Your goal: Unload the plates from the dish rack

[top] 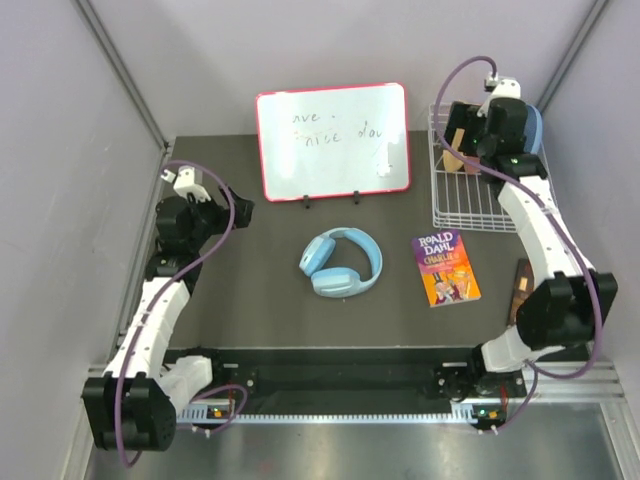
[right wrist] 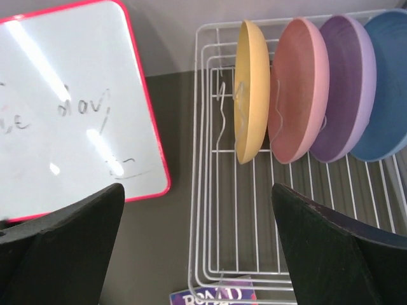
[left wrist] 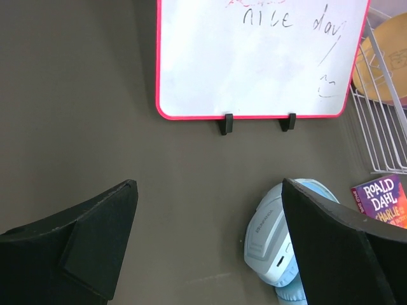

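Plates [right wrist: 299,89], four on edge inside the dish rack [right wrist: 245,222], show fully only from the right wrist; overhead the arm covers most. Right gripper [right wrist: 197,190] over the rack, left gripper [left wrist: 210,184] well left of it, both agape, empty. Dark table [top: 260,270], grey walls [top: 330,40].

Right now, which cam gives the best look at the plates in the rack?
Right wrist: all four plates stand on edge in the dish rack, in plain sight. Top external: the right arm covers most of them; only tan, pink and blue slivers show. Left wrist: just part of the tan plate at the frame's right edge.
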Available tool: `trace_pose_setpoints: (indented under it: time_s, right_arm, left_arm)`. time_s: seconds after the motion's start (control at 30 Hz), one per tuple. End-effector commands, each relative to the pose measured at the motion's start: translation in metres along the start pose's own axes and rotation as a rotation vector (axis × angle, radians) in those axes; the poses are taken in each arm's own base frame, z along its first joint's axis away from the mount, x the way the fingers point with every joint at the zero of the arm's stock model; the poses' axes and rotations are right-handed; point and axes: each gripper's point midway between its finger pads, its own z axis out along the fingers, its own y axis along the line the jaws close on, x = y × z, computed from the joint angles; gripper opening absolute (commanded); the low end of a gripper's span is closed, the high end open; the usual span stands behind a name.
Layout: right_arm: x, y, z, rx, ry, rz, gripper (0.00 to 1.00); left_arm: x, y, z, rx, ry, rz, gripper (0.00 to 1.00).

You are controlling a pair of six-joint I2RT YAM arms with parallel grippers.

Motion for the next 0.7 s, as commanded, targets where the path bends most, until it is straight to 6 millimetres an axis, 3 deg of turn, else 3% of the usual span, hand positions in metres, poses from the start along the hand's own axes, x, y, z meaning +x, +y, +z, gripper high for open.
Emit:
trace_pose_setpoints:
  time_s: [0.0, 0.3, 0.47, 0.67]
  right_arm:
    - [-0.008, -0.005, 0.036, 0.07, 0.006, -0.068, 0.97]
    - [0.01, -0.021, 0.105, 0.213, 0.042, -0.182, 0.84]
    - [0.015, -0.032, 0.132, 0.28, 0.046, -0.243, 0.79]
    - [0.023, -0.032, 0.163, 0.298, 0.052, -0.283, 0.62]
  left_arm:
    - [-0.01, 0.005, 0.004, -0.026, -0.066, -0.018, 0.99]
    - [0.0, 0.023, 0.009, -0.118, -0.082, -0.041, 0.99]
    - [0.007, 0.028, 0.015, -0.147, -0.066, -0.025, 0.99]
    - [0.011, 0.043, 0.02, -0.209, -0.058, 0.004, 0.99]
